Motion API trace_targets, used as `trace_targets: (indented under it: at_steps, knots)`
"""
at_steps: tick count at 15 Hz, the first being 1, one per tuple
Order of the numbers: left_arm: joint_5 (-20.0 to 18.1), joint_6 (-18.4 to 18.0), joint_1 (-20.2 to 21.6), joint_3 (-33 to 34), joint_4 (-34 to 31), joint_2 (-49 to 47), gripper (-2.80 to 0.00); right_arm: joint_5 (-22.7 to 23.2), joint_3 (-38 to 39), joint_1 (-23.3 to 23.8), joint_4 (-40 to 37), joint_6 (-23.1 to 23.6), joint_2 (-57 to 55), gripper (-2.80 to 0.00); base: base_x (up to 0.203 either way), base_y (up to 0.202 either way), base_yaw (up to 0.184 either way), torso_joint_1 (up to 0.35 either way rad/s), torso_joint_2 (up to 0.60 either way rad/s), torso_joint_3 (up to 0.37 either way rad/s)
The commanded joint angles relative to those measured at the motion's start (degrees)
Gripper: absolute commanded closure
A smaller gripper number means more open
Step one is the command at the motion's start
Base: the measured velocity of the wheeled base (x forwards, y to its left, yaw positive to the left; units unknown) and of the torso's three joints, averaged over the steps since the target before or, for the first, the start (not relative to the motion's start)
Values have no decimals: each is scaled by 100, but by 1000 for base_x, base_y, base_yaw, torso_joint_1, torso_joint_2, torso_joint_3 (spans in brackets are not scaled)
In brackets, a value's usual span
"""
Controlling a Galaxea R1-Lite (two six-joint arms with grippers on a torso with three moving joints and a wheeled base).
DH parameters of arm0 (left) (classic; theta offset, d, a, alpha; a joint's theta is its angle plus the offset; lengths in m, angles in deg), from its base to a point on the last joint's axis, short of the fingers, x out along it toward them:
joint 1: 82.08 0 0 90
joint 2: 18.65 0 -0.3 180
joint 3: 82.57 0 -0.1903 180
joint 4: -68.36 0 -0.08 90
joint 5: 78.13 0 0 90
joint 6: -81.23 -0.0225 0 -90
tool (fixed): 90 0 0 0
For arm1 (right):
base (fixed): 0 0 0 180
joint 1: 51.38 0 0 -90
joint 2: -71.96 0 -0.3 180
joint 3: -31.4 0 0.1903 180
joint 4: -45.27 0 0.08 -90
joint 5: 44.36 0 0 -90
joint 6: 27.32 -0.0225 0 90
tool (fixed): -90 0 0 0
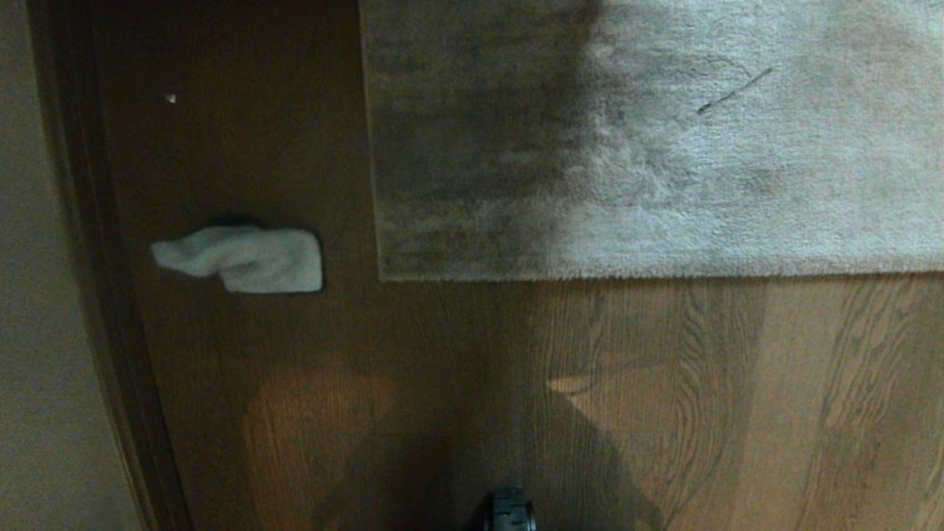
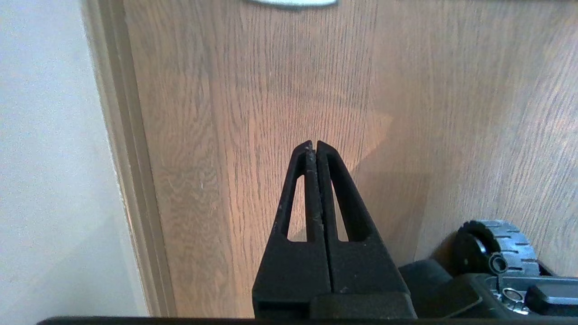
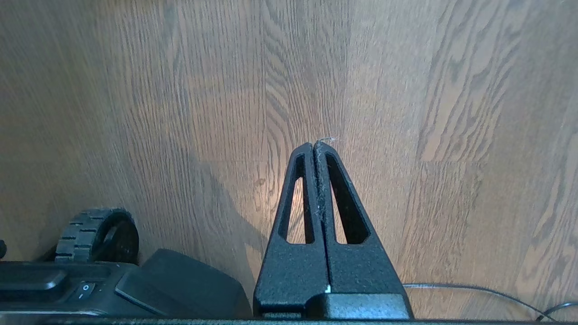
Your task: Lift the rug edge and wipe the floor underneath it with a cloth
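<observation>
A corner of what is looking like a lived-in home room: brown wood-grain plank floor (image 1: pixel 664 398) is running up to a plain pale wall (image 1: pixel 37 295) edged with a dark skirting board (image 1: pixel 110 310), while a plush light grey-beige rug (image 1: pixel 737 162) is lying across the boards, its straight border and square corner showing. A small pale cloth (image 1: pixel 243 258) is lying crumpled on the planks near the wall, and the black wheeled base (image 3: pixel 97 234) of a robot is standing on the same flooring
</observation>
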Motion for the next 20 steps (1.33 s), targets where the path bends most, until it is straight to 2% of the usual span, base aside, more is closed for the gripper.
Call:
trace_targets:
  at_steps: [1, 20]
  knots:
    - [3, 2, 7, 1, 2, 2, 0, 0, 0, 0, 1, 5, -7, 0, 0, 0, 0, 0, 2, 193]
    - [20, 20, -2, 1, 2, 2, 0, 0, 0, 0, 1, 5, -7, 0, 0, 0, 0, 2, 2, 201]
